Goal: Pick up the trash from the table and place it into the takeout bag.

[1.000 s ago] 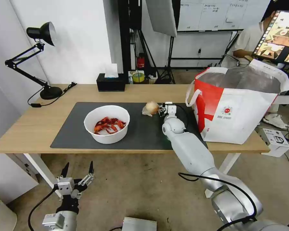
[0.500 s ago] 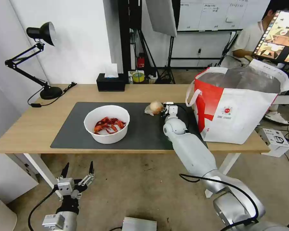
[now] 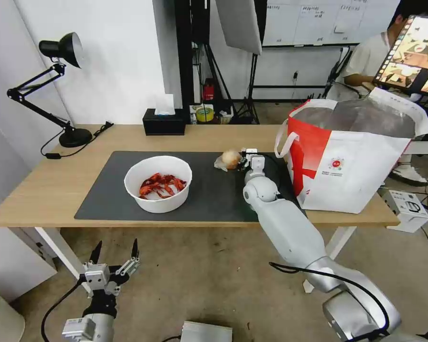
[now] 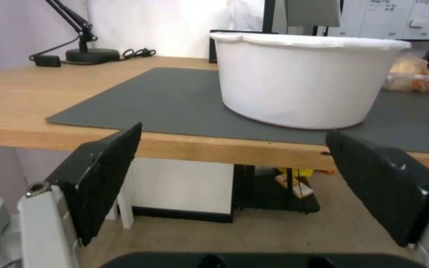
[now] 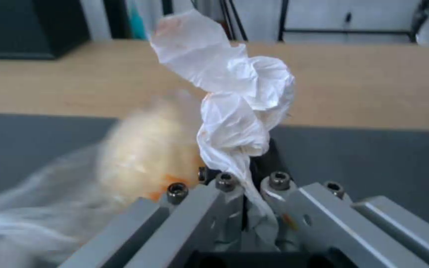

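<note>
Clear-wrapped yellowish ball (image 3: 230, 158) lies just left of the right hand (image 3: 243, 160), whose fingers pinch a crumpled white tissue.

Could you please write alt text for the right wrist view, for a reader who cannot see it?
The right gripper is shut on a twisted white tissue beside a yellowish ball, above the dark-grey mat on the wooden table.

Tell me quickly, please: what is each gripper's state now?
Left gripper: open, empty, below the table edge.
Right gripper: shut on a crumpled white tissue.
</note>
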Controlling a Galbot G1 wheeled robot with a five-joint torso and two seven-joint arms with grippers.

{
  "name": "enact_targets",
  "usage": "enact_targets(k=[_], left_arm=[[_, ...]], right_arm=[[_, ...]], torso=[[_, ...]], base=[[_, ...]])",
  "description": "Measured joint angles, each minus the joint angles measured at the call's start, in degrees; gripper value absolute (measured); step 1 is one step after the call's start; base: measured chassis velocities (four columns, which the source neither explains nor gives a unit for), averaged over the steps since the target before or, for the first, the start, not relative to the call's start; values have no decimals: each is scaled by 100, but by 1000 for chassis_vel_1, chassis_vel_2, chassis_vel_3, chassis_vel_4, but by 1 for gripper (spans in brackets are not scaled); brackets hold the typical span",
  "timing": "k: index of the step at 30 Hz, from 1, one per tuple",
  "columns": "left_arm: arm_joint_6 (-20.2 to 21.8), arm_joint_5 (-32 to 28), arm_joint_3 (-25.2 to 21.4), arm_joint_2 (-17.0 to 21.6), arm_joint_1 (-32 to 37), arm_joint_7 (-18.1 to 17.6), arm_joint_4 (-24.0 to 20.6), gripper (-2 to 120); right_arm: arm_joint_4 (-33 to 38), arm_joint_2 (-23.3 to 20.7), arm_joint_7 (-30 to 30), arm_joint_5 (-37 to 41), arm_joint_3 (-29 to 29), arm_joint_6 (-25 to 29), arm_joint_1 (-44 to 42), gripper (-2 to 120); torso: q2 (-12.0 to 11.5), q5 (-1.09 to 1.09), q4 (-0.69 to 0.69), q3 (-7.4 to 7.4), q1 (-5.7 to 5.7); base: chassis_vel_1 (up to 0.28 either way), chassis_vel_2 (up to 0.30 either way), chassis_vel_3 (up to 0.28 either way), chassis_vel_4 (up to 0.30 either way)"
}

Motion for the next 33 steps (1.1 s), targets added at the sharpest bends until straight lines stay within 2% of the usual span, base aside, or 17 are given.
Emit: enact_targets(k=[8, 12, 15, 20, 23, 24, 27, 28, 31, 33], left_arm=[[-25, -24, -19, 42, 3, 0, 10, 100], [-39, -38, -26, 67, 1, 0, 34, 100], [-40, -102, -18, 129, -31, 0, 84, 100], [-33, -162, 9, 231, -117, 0, 193, 100], [-7, -234, 27, 332, -245, 2, 293, 100], [-7, -234, 27, 332, -245, 2, 293, 100], [17, -311, 46, 458, -369, 0, 375, 100], [17, -311, 46, 458, -369, 0, 375, 100], [29, -361, 93, 571, -501, 0, 469, 100], [30, -368, 112, 587, -529, -1, 491, 100]], right_arm=[[567, -200, -368, -191, -107, 601, -259, 0], [1032, -399, -538, -362, -193, 942, -421, 0], [1522, -626, -673, -773, -188, 1450, -642, 0], [2109, -927, -779, -954, -26, 1739, -987, 0], [2704, -1283, -852, -974, 246, 1925, -1420, 0], [2704, -1283, -852, -974, 246, 1925, -1420, 0], [3347, -1743, -962, -972, 719, 2136, -1966, 0], [3347, -1743, -962, -972, 719, 2136, -1966, 0], [4038, -2228, -1043, -923, 1369, 2323, -2531, 0], [4197, -2360, -1049, -917, 1536, 2367, -2678, 0]], torso=[[0, 0, 0, 0, 0], [0, 0, 0, 0, 0], [0, 0, 2, 0, 0], [0, 2, 0, 0, 0], [0, 3, 0, 0, 0], [0, 3, 0, 0, 0], [0, 1, -1, 1, 0], [0, 1, -1, 1, 0], [0, 1, -1, 0, -1], [0, 2, -1, 0, 0]], base=[[0, 0, 0, 0], [0, 0, 0, 0], [0, 0, 0, 0], [0, 0, 0, 0], [0, 0, 0, 0], [0, 0, 0, 0], [0, 0, 0, 0], [0, 0, 0, 0], [0, 0, 0, 0], [0, 0, 0, 0]])
